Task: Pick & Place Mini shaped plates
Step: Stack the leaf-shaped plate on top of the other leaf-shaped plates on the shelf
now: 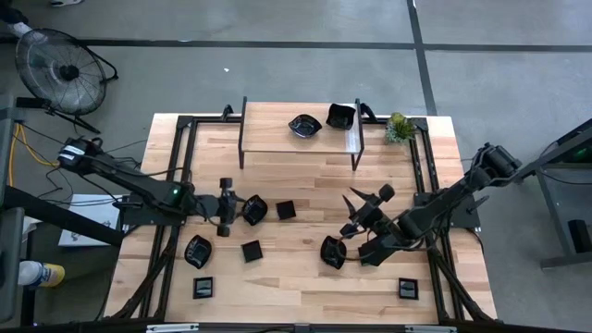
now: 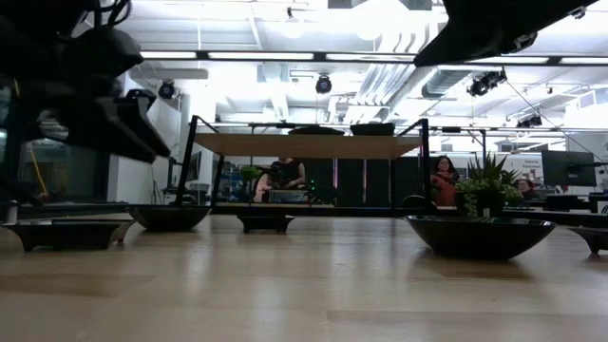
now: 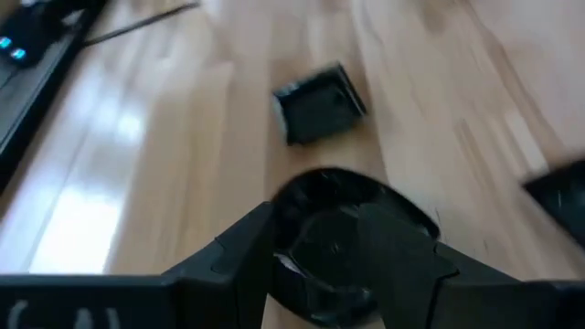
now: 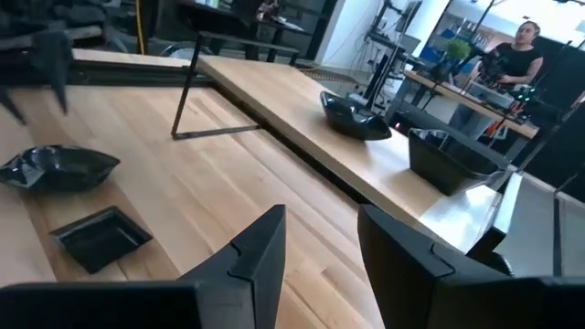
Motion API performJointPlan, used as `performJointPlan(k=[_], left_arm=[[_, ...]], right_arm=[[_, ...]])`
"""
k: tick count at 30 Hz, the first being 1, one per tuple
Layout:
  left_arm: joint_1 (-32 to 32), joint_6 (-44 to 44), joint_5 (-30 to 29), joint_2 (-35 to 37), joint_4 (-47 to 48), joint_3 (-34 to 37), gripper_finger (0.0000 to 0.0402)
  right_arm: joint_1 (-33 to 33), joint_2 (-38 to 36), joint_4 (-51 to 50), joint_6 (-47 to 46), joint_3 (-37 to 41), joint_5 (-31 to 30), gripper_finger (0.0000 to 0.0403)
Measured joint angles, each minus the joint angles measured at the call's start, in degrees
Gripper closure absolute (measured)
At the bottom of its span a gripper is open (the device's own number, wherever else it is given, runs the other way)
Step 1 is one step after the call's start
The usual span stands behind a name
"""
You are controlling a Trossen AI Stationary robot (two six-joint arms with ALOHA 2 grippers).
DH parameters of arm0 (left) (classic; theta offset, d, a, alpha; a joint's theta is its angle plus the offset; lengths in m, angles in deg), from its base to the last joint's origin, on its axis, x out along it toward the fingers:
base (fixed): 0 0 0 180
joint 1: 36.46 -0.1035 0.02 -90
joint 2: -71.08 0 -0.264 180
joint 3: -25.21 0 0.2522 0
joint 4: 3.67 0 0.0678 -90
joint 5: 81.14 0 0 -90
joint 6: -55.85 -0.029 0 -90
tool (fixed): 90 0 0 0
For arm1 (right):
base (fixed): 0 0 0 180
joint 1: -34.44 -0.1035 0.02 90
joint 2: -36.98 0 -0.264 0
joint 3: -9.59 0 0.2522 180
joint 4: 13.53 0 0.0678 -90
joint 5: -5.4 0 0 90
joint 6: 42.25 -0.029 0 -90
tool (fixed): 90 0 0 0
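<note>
**Left gripper nears a plate; right gripper parted and empty**

High view: the table (image 1: 305, 287) carries a raised shelf (image 1: 277, 139) at its far edge, with a wavy plate (image 1: 304, 126) and a deeper square plate (image 1: 340, 117) on it. A plant (image 1: 399, 128) stands just beside the shelf's right end. The left gripper (image 1: 242, 209) is at mid-table, left of centre, near a rounded plate (image 1: 254, 210). A small square plate (image 1: 287, 210) lies just beside that one. Nearer the front lie an oval plate (image 1: 198, 250), a second small square (image 1: 252, 250) and a flat square one (image 1: 203, 288). The right gripper (image 1: 359, 210) hangs right of centre, with a round plate (image 1: 333, 252) near that arm and another flat square (image 1: 407, 289) at the front right.

Low view: dark plates stand in a row across the wood, the largest a bowl-like plate (image 2: 480, 235) at right. The shelf spans the middle behind them, and people sit in the room beyond.

Left wrist view: the two fingers (image 3: 233, 251) are parted, with the rounded plate showing between them. The small square plate lies on the wood beyond.

Right wrist view: the fingers (image 4: 265, 247) stand apart with only bare wood between them. The shelf with its two plates is ahead.
</note>
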Motion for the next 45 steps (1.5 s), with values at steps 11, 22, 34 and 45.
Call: performJointPlan(k=[11,22,34,45], left_arm=[[0.0,-16.9,6.3,-7.7,0.4,0.0,0.0245],[0.0,-26.1,5.3,-10.9,1.1,0.0,0.0245],[0.0,-29.4,1.3,-14.4,0.7,0.0,0.0251],[0.0,-29.3,3.0,-14.4,0.2,0.0,0.0336]], right_arm=[[0.6,0.0,1.0,4.7,0.0,-3.6,0.0269],[0.6,0.0,1.2,4.8,0.0,-4.0,0.0269],[1.6,0.0,2.5,4.5,0.0,-4.6,0.0269],[2.1,0.0,2.5,4.5,0.0,-3.9,0.0269]])
